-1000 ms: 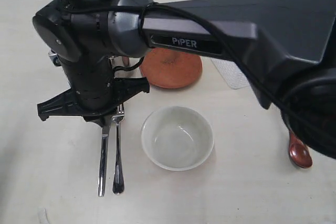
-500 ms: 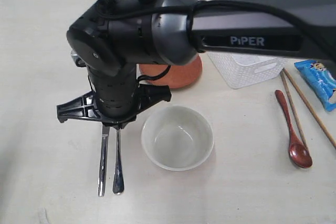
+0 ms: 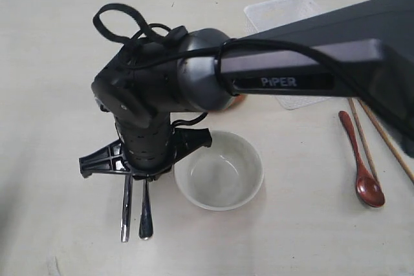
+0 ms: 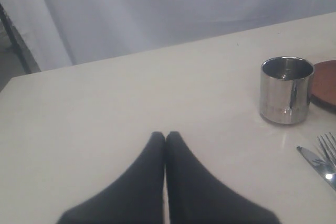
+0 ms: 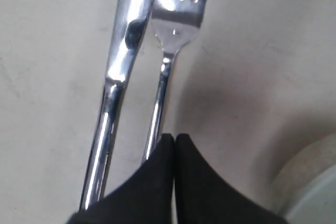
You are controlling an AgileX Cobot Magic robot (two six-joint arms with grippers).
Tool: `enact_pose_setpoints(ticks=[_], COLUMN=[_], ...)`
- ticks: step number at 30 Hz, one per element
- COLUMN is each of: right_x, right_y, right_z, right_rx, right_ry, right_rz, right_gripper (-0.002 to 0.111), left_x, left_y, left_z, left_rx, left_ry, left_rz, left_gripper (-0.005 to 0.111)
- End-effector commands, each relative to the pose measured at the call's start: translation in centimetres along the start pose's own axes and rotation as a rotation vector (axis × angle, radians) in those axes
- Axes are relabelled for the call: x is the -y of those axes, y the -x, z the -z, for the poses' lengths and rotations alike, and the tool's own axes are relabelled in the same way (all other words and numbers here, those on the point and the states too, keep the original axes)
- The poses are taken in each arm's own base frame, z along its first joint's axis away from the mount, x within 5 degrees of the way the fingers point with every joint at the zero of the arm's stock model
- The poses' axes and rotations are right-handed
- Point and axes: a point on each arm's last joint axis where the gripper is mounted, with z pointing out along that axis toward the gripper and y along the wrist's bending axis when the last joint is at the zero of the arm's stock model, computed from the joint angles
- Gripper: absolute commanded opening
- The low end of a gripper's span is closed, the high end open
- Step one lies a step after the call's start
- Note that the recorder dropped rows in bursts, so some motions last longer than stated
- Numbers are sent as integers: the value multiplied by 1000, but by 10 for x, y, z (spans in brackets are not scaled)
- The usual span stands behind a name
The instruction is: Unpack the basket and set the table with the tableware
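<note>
The steel knife (image 5: 123,56) and fork (image 5: 176,19) lie side by side on the cream table (image 3: 52,63), left of the grey-green bowl (image 3: 218,169). My right gripper (image 5: 174,137) is shut and empty, its tips just over the fork's handle. In the exterior view that arm's wrist (image 3: 145,147) covers the upper halves of knife (image 3: 126,214) and fork (image 3: 146,214). My left gripper (image 4: 166,135) is shut and empty over bare table, with the steel cup (image 4: 286,90) and the reddish-brown plate's edge (image 4: 325,85) beyond it. The white basket (image 3: 281,12) stands at the back right. The red spoon (image 3: 362,169) and chopsticks (image 3: 381,135) lie at the right.
The right arm's dark link (image 3: 304,63) crosses the scene from the right and hides most of the plate, the cup and the basket's front. A cable loop (image 3: 119,21) sticks up from the wrist. The bowl's rim (image 5: 315,192) is close beside the right gripper.
The right arm has swung toward the front of the table along the knife and fork, uncovering the back of the basket. Knife, fork, bowl and spoon have not moved.
</note>
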Motion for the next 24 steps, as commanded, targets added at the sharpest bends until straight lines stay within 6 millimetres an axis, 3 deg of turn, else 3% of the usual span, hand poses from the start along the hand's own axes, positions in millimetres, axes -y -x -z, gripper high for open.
enact_pose_setpoints(ticks=[1, 24], right_x=[0, -7], right_y=[-4, -5], right_z=[-11, -11], right_rx=[-28, -40], right_ry=[-33, 46], right_rz=[14, -31], right_gripper=[0, 0], left_x=[0, 0], left_y=[0, 0], left_z=[0, 0], left_rx=[8, 8], left_ry=[3, 3], left_rz=[12, 12], left_gripper=[0, 0])
